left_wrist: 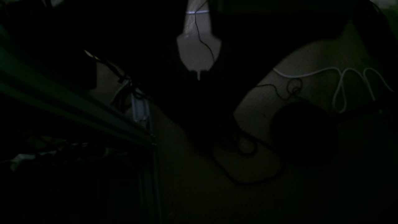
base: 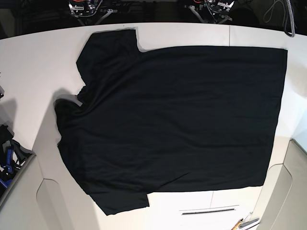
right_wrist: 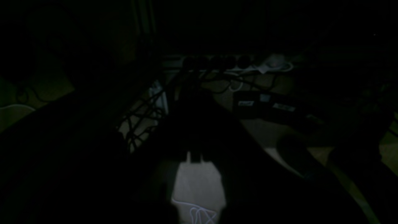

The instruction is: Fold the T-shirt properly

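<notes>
You see the T-shirt spread flat, plain side up, covering most of the white table, so every edge is reachable for a first fold. Neither gripper appears over the T-shirt; the dark wrist views hide whether they are open.

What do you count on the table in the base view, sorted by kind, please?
Black T-shirt, spread flat, plain side up: 1
White table: 1
Small tools at the near edge, too small to identify: about 2
Total: about 4
</notes>
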`<action>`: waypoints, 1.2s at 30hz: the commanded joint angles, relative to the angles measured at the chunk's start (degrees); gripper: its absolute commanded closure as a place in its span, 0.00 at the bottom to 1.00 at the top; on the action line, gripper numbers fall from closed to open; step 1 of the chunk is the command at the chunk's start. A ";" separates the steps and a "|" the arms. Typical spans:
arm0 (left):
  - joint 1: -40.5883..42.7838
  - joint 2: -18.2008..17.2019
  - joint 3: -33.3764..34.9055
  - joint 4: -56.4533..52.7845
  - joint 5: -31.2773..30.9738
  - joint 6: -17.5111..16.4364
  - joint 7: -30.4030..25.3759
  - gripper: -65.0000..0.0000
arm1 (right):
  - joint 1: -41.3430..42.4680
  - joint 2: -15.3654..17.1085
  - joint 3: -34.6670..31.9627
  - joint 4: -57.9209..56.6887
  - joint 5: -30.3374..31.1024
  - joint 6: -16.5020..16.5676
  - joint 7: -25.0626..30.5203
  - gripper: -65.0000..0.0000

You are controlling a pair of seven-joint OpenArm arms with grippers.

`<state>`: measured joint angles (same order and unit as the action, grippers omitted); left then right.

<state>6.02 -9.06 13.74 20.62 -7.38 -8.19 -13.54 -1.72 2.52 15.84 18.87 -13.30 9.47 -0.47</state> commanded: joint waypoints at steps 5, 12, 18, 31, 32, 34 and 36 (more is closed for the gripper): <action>0.07 -0.50 -0.15 0.39 -0.09 0.00 -0.79 1.00 | 0.24 0.33 -0.11 0.90 0.22 0.37 0.63 1.00; 0.07 -0.55 -0.15 0.39 -0.09 0.00 0.55 1.00 | 0.24 0.35 -0.11 0.90 0.22 0.37 0.63 1.00; 1.55 -1.53 -0.17 0.42 -1.51 -0.02 0.50 1.00 | -1.53 0.46 -0.11 0.96 0.22 0.39 1.03 1.00; 7.45 -5.44 -0.22 7.50 -3.56 -0.02 0.48 1.00 | -9.97 0.81 -0.11 7.37 0.26 0.39 6.03 1.00; 7.74 -5.46 -0.22 8.35 -3.56 -0.02 0.50 1.00 | -10.67 0.81 -0.11 8.15 0.26 0.39 6.05 1.00; 8.52 -5.55 -0.22 9.44 -3.58 -0.02 0.50 1.00 | -11.54 0.81 -0.11 9.64 0.28 0.39 6.05 1.00; 8.90 -5.55 -0.22 9.86 -3.56 -0.04 0.50 1.00 | -12.22 0.81 -0.11 10.71 0.31 0.39 6.05 1.00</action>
<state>14.68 -14.13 13.63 30.02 -10.98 -8.23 -12.47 -13.69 3.01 15.77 29.17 -13.13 9.67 5.13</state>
